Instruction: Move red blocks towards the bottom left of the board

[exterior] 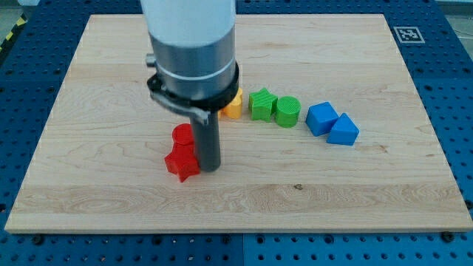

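Two red blocks sit left of the board's centre: a red cylinder and, just below it, a red star-shaped block. They touch each other. My tip is down on the board right against the right side of the red star block. The rod rises from there into the arm's wide grey body, which hides the board behind it.
A yellow block is partly hidden behind the arm. To its right are a green star-shaped block, a green cylinder, a blue cube and a blue triangular block. The wooden board lies on a blue perforated table.
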`<control>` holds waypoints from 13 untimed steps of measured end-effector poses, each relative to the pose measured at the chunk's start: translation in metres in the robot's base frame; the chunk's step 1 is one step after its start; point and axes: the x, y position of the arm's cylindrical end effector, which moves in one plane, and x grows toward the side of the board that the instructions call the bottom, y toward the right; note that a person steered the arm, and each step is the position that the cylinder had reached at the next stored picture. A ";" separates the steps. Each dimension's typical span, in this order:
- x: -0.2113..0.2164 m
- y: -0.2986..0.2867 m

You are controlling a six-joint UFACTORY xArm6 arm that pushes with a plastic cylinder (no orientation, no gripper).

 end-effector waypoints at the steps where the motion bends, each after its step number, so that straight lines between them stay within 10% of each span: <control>1: 0.008 0.003; 7: 0.008 -0.065; 9: 0.022 0.020; 13: 0.040 -0.073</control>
